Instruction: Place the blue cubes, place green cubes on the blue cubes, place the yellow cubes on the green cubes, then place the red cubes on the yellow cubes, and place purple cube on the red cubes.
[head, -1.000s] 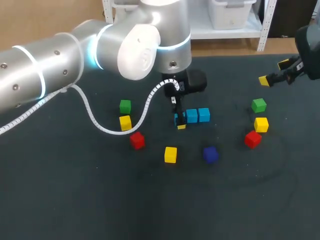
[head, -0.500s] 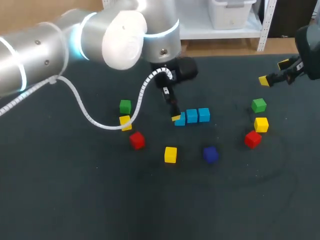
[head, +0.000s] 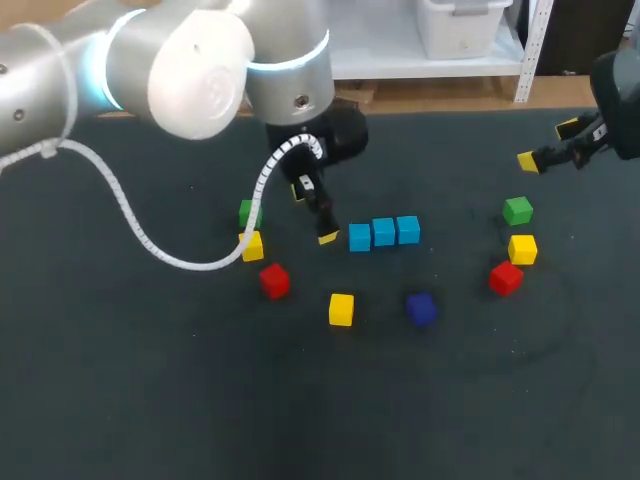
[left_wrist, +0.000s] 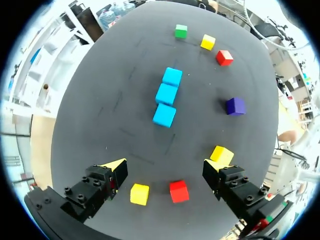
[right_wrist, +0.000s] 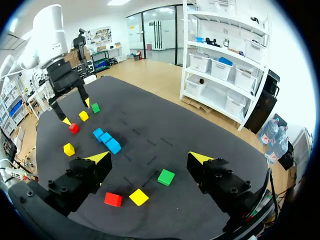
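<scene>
Beside the blue cubes, your left gripper gapes, right gripper likewise; pinch the green cube, likely light and rigid, across flat sides.

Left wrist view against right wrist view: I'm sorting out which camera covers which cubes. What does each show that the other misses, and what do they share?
Only the left wrist view shows the purple cube. Only the right wrist view shows the second green cube, which sits next to the left hand. Both show the row of three blue cubes. Both also show the green cube, yellow cube and red cube grouped together beyond that row.
</scene>
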